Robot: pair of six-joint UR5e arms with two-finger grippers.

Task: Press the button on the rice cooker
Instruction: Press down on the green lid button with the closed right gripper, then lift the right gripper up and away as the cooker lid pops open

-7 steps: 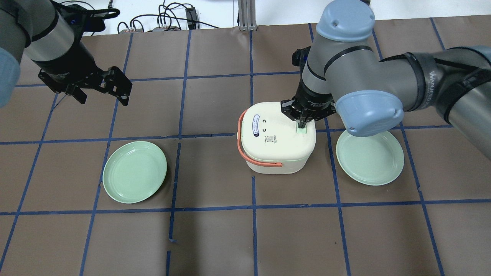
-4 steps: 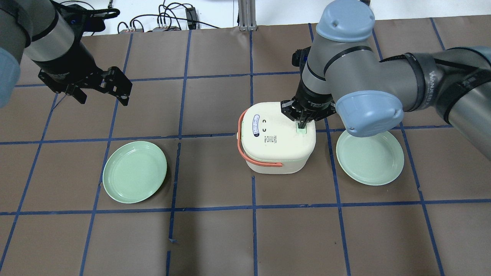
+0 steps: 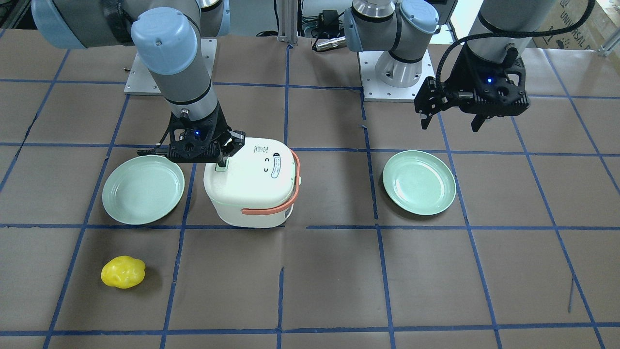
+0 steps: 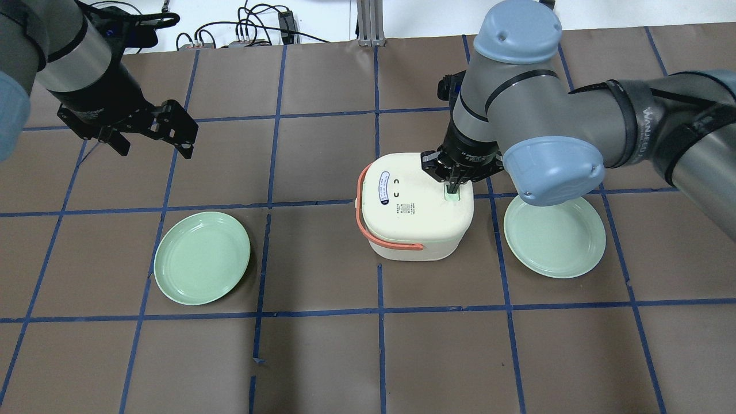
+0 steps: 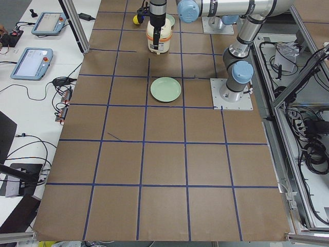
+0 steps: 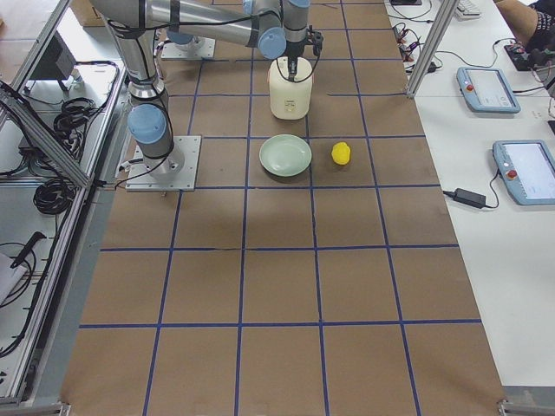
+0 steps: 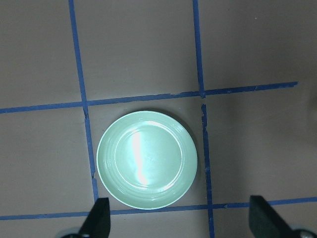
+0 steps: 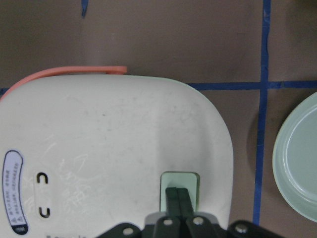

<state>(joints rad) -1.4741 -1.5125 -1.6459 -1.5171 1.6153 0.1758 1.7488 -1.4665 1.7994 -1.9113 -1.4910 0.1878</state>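
A cream rice cooker (image 4: 414, 207) with an orange handle (image 4: 362, 201) stands mid-table; it also shows in the front view (image 3: 252, 186) and the right wrist view (image 8: 114, 153). Its pale green button (image 8: 180, 186) sits on the lid near the right edge (image 4: 454, 194). My right gripper (image 4: 453, 187) is shut, its fingertips (image 8: 177, 201) together and resting on the button. My left gripper (image 4: 152, 150) is open and empty, high above the table's left back, over a green plate (image 7: 146, 158).
A green plate (image 4: 202, 257) lies left of the cooker and another (image 4: 555, 236) right of it, partly under my right arm. A yellow lemon-like object (image 3: 123, 272) lies on the operators' side. Cables (image 4: 247, 29) lie beyond the table's back edge.
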